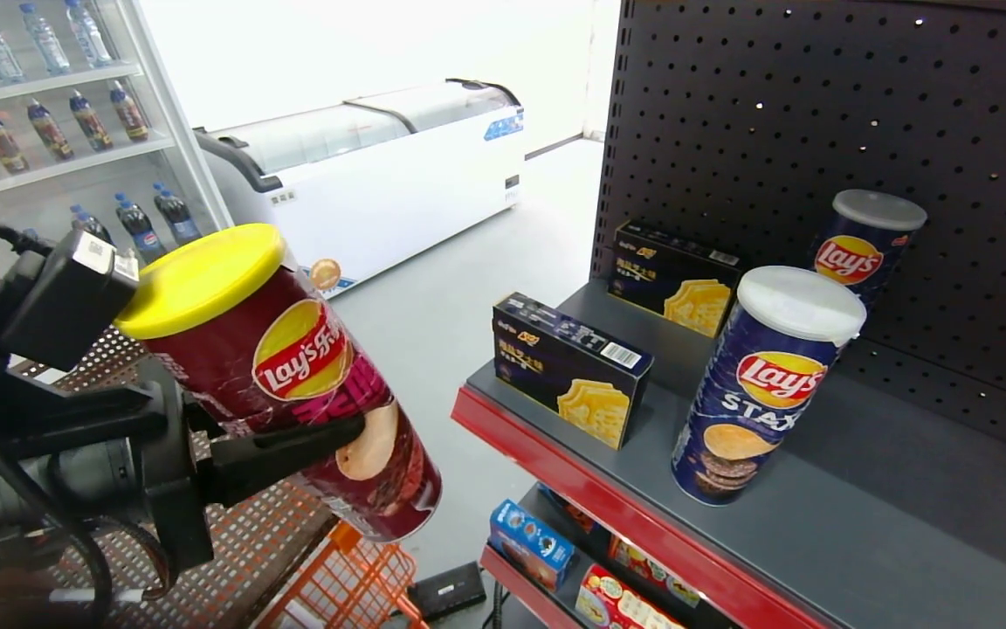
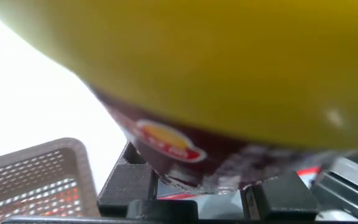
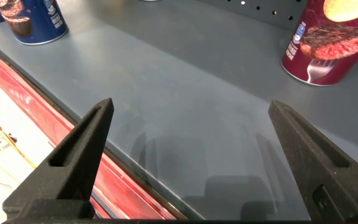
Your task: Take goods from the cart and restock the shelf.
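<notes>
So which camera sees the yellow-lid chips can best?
The head view: the whole red can shows, tilted in the left gripper. The left wrist view catches just its yellow lid and a strip of label. The right wrist view faces the shelf.

The left gripper [image 1: 298, 419] clamps the chip can [image 1: 293, 345], seemingly mid-body, at lower left; the right gripper [image 3: 191, 106] holds its fingers wide apart.
</notes>
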Robot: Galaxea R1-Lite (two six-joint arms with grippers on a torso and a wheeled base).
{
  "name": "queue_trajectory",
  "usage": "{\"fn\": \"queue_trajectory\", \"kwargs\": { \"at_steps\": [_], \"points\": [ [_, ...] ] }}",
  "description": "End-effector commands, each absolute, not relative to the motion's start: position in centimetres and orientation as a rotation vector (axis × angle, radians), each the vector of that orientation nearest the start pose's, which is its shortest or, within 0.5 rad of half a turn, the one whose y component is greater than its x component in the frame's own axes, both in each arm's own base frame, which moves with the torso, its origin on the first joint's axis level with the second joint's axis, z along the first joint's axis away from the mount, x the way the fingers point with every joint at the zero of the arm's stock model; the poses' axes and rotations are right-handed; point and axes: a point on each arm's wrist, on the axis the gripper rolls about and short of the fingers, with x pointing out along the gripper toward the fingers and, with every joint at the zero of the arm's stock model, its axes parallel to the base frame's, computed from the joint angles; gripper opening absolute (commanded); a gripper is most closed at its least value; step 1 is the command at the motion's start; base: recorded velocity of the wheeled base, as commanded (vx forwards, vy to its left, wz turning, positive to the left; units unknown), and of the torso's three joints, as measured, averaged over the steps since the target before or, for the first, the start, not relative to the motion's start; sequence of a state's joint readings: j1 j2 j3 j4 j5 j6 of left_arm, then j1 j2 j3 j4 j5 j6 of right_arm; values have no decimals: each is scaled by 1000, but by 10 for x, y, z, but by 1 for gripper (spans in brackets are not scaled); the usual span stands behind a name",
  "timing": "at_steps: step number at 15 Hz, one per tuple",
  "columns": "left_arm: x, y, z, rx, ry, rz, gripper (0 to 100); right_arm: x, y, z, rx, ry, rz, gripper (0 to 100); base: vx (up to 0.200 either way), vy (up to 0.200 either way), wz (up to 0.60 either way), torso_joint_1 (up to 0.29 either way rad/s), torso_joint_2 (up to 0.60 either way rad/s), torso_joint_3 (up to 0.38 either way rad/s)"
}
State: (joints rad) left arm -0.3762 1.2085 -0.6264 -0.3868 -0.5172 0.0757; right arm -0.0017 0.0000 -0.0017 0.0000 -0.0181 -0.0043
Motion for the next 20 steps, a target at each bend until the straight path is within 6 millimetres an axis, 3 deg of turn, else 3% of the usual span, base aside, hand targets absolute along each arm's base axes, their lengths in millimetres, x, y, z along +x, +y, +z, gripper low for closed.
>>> {"fn": "queue_trajectory", "kwargs": {
  "at_steps": [1, 5, 20],
  "points": [
    [149, -84, 236, 64, 161, -969, 0, -23, 0, 76, -5, -1, -20, 100, 0, 0, 0, 0, 0, 0],
    [140, -96, 237, 71, 188, -1058, 0, -23, 0, 76, -5, -1, -20, 100, 0, 0, 0, 0, 0, 0],
    [133, -105, 234, 94, 213, -1127, 0, -23, 0, 76, -6, -1, -17, 100, 0, 0, 0, 0, 0, 0]
  ]
}}
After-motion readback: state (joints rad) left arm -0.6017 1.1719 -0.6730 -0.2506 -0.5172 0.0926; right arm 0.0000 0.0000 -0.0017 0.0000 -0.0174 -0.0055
